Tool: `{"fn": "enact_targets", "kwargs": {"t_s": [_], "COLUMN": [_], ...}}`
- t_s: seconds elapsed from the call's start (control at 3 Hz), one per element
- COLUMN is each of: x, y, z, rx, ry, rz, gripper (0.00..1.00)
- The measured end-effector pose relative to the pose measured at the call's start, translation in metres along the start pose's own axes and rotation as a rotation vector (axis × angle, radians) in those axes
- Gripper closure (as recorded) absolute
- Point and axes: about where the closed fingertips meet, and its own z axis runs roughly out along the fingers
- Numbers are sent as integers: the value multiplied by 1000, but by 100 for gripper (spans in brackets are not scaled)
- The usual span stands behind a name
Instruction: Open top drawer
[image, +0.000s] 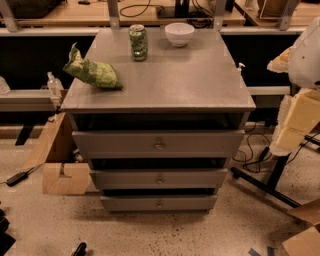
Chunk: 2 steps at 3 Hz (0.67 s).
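The top drawer (158, 144) is the widest grey front of the grey cabinet, with a small round metal knob (159, 145) at its centre. A dark gap shows between its upper edge and the cabinet top (165, 82). Two narrower grey drawer fronts (159, 178) (159, 203) sit below it. My arm (300, 100), white with yellowish links, shows at the right edge, apart from the cabinet. My gripper is in view there, open; nothing touches the knob.
On the cabinet top stand a green can (138, 42), a white bowl (179, 34) and a green chip bag (92, 72). Cardboard boxes (60, 160) lie left of the cabinet. A black stand leg and cables (265, 180) lie to the right. A wooden bench (75, 15) runs behind.
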Motion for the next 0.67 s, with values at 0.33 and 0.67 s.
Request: {"fn": "enact_targets", "kwargs": {"t_s": [0.33,0.67], "x": [0,-4], "y": [0,-5], "z": [0,20], "rx": [0,10], "ry": [0,-29], "rz": [0,-9], "gripper": [0,0]}}
